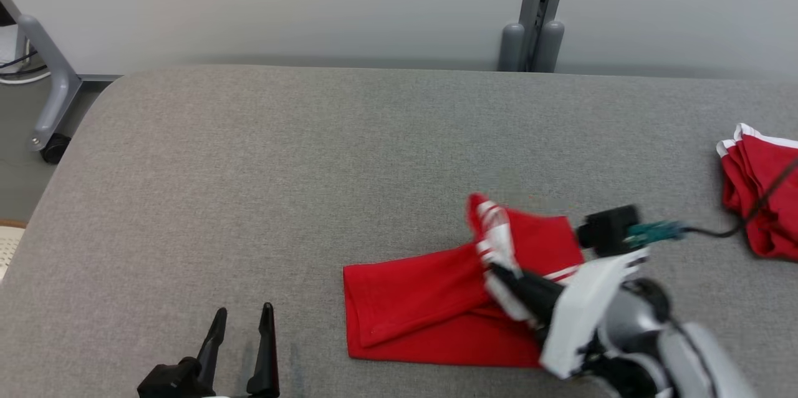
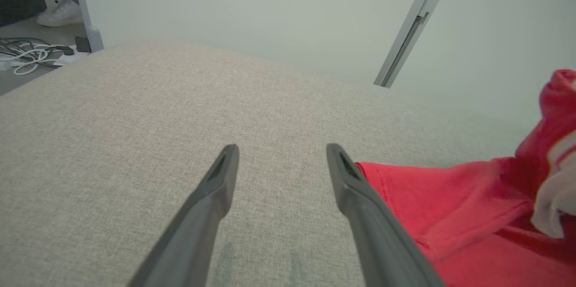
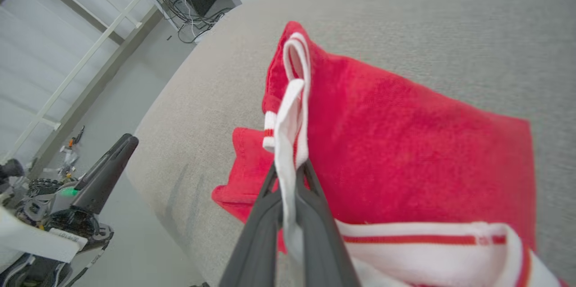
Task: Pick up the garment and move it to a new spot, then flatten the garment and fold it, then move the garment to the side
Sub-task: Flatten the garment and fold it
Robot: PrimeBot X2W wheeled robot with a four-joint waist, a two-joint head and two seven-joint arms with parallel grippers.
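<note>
Step judged: fold. Garment (image 1: 424, 317) lay near right on surface (image 1: 249, 167), part doubled. Right gripper (image 3: 291, 168) clamped on white-striped trim (image 3: 292, 98) (edge raised). Left gripper (image 1: 244, 309) apart, idle, near left. Next likely needed: carry trim across, align edges, release.

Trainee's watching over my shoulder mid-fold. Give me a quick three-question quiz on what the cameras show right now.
1. True or false: the left gripper is shut on the garment.
2. Which part does the right gripper pinch? A) a red hem; B) the white trim; C) a button.
3. Fill in: a second red garment lies on the table, toward the robot's ____ side.

Key: 1 false, it stands open beside the garment, over bare table; 2 B; 3 right.
</note>
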